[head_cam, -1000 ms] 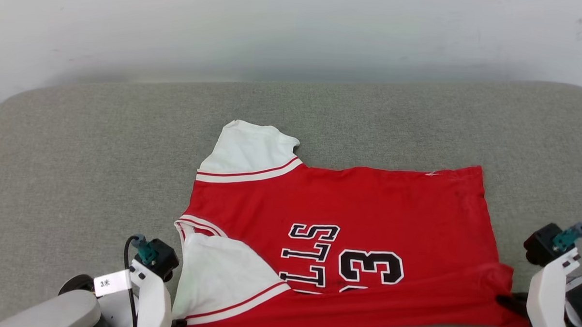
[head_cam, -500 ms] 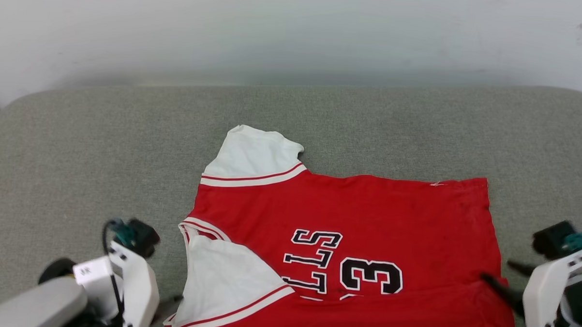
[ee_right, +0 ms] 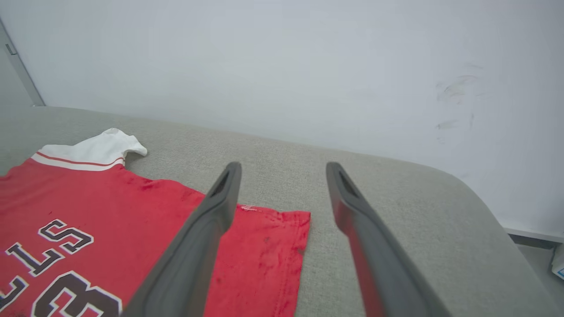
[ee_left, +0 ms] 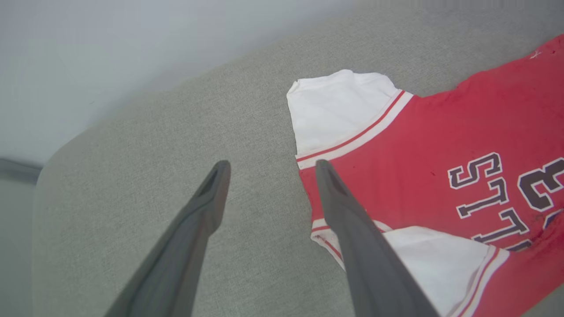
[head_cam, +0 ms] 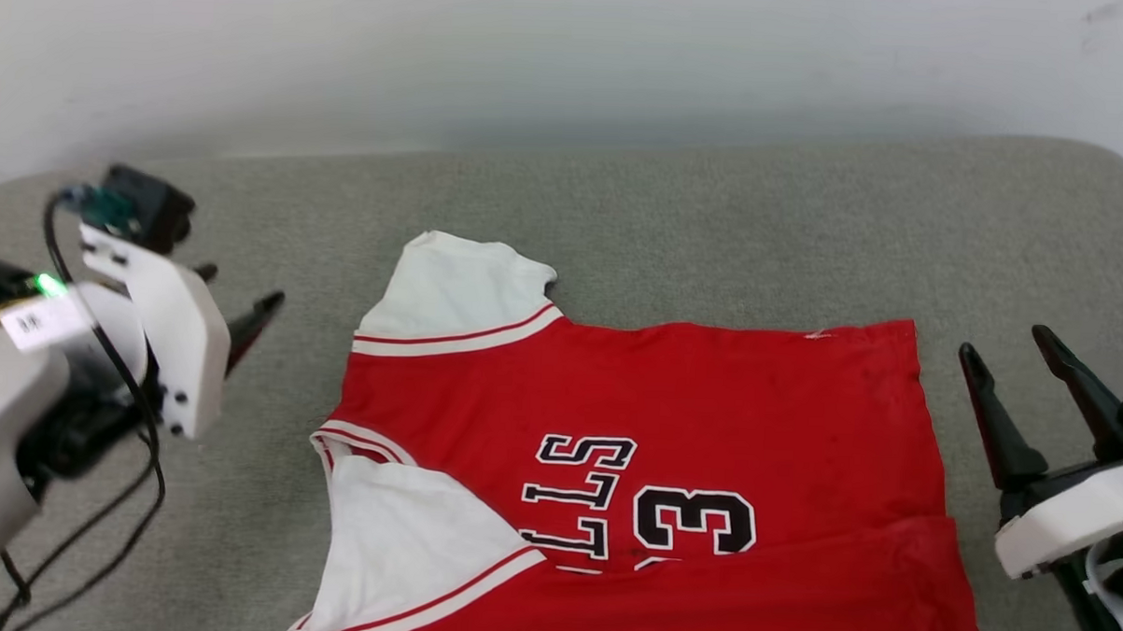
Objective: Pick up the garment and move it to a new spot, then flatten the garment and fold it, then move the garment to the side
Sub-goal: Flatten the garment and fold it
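The garment [head_cam: 632,430], a red jersey with white sleeves, lies spread on the grey cushion [head_cam: 715,209], collar to the left and hem to the right. Its near edge is folded up over the bottom of the black letters and number. My left gripper [head_cam: 240,287] hangs open above the cushion, left of the far white sleeve [head_cam: 460,289], with nothing between its fingers. In the left wrist view the left gripper [ee_left: 272,165] points at bare cushion beside the garment [ee_left: 440,145]. My right gripper [head_cam: 1004,345] stands open and empty just right of the hem. The right gripper [ee_right: 283,165] looks over the garment's [ee_right: 132,211] far hem corner.
A pale wall [head_cam: 571,54] runs behind the cushion. The cushion's rounded right edge [ee_right: 498,211] drops to the floor in the right wrist view. A black cable [head_cam: 96,523] hangs from my left arm. Bare cushion surrounds the jersey on the left, right and far sides.
Both grippers have opened and let go of the garment's near edge. The left arm rose and swung out to the far left; the right gripper drew back to the right of the hem.
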`<state>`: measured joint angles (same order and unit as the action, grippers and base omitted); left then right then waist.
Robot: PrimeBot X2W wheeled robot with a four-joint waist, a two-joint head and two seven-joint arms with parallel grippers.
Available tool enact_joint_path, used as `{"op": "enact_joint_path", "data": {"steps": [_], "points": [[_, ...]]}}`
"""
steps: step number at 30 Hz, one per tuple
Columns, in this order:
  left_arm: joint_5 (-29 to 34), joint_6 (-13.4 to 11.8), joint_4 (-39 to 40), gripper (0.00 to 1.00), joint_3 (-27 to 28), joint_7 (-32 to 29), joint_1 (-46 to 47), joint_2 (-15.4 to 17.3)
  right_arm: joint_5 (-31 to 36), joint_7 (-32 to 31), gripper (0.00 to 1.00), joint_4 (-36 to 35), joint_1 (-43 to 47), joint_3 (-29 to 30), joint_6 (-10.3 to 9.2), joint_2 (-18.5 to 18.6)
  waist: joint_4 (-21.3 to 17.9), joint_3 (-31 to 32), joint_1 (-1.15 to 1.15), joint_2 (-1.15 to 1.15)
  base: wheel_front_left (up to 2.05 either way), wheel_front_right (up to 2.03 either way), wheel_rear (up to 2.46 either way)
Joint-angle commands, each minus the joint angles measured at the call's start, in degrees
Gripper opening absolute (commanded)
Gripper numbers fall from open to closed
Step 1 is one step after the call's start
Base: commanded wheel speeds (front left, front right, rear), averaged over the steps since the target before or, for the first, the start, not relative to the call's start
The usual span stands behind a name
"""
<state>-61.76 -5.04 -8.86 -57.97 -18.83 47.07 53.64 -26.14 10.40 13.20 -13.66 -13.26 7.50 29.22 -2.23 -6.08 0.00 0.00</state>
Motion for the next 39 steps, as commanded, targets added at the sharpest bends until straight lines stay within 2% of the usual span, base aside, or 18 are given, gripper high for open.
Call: {"op": "enact_joint_path", "data": {"steps": [1,5,10,16,20,27,34,36,39], "points": [[0.02,0.17,-0.69,1.0,0.7,-0.72,2.08,-0.26,2.29,0.86,1.0,-2.19,1.96,2.11,-0.02,-2.27,-1.29,-1.59,0.0,0.0,0.0,0.0,0.0],[-0.92,1.0,-2.73,1.0,2.24,-4.88,8.02,-1.51,7.91,1.42,1.0,-9.53,6.18,7.45,-0.02,-7.79,-2.97,-4.99,0.0,0.0,0.0,0.0,0.0],[-2.15,2.13,-5.34,1.0,3.09,-13.96,16.76,-2.82,11.22,0.06,1.0,-17.41,8.46,9.3,-0.02,-11.78,-5.3,-11.16,0.0,0.0,0.0,0.0,0.0],[-2.68,2.96,-9.09,1.0,2.02,-26.15,25.86,-4.88,12.13,-1.51,1.0,-22.46,5.88,8.08,-0.02,-12.97,-8.18,-18.72,0.0,0.0,0.0,0.0,0.0],[-2.0,2.42,-11.7,1.0,1.15,-31.33,29.98,-6.27,12.43,-1.68,1.0,-24.43,4.05,7.05,-0.03,-12.93,-9.94,-22.92,0.0,0.0,0.0,0.0,0.0],[-0.37,3.26,-16.79,1.0,-1.32,-35.39,31.99,-7.6,12.72,-1.31,1.0,-24.95,1.93,6.42,-0.03,-12.77,-11.88,-26.8,0.0,0.0,0.0,0.0,0.0],[-0.12,5.33,-20.04,1.0,-4.12,-36.77,28.61,-7.84,12.48,-0.61,1.0,-23.19,1.18,6.62,-0.03,-12.39,-12.19,-27.28,0.0,0.0,0.0,0.0,0.0],[-0.52,6.17,-20.3,0.0,-4.53,-36.82,27.62,-8.26,12.1,-0.6,1.0,-22.69,0.64,6.7,-0.03,-12.12,-12.14,-26.98,0.0,0.0,0.0,0.0,0.0],[-0.25,7.04,-20.53,0.0,-4.41,-35.12,27.47,-8.83,12.31,-1.02,1.0,-22.2,-0.34,7.15,-0.03,-11.05,-11.66,-25.87,0.0,0.0,0.0,0.0,0.0]]}}
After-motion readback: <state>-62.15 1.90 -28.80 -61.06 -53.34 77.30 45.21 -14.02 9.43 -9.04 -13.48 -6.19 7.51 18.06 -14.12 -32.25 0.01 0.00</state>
